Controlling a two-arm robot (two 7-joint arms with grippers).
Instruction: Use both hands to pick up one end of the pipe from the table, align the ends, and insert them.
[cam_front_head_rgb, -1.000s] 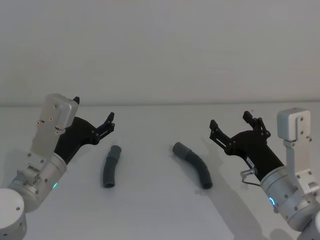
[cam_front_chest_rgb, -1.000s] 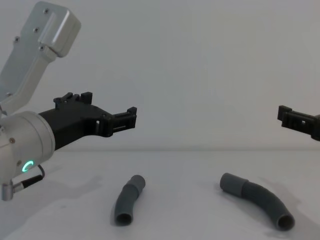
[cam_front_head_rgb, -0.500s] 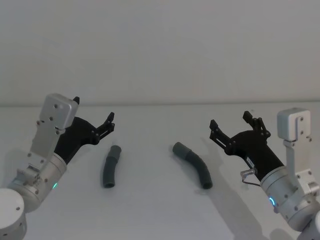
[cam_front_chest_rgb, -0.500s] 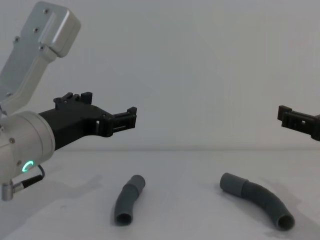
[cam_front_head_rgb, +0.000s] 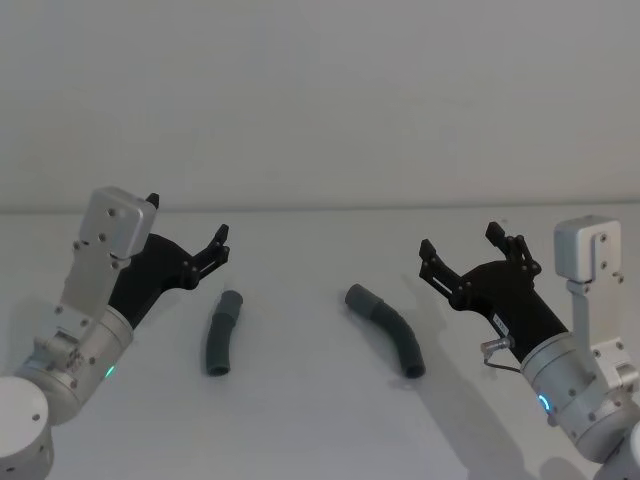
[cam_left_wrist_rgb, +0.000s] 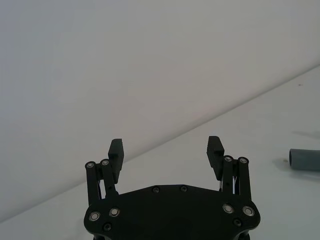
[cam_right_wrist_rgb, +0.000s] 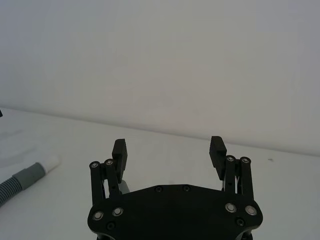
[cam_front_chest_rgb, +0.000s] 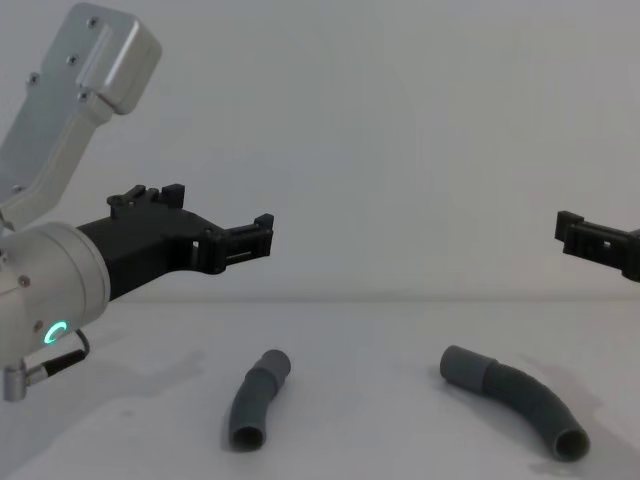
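As nothing has shifted, I read the black left gripper (cam_front_head_rgb: 187, 218) and right gripper (cam_front_head_rgb: 460, 238) hovering, fingers spread; the short bent grey plastic tube (cam_front_head_rgb: 220, 332) lies left of the long collared tube (cam_front_head_rgb: 388, 327), apart, on the matte white table (cam_front_head_rgb: 300, 410).

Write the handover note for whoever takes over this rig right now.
Left hand: open, empty, raised above the table, left of the short pipe piece.
Right hand: open, empty, raised right of the long pipe piece.
Both pieces lie apart on the table.
Done: nothing grasped.
Left: pick up both pieces, align ends, insert.
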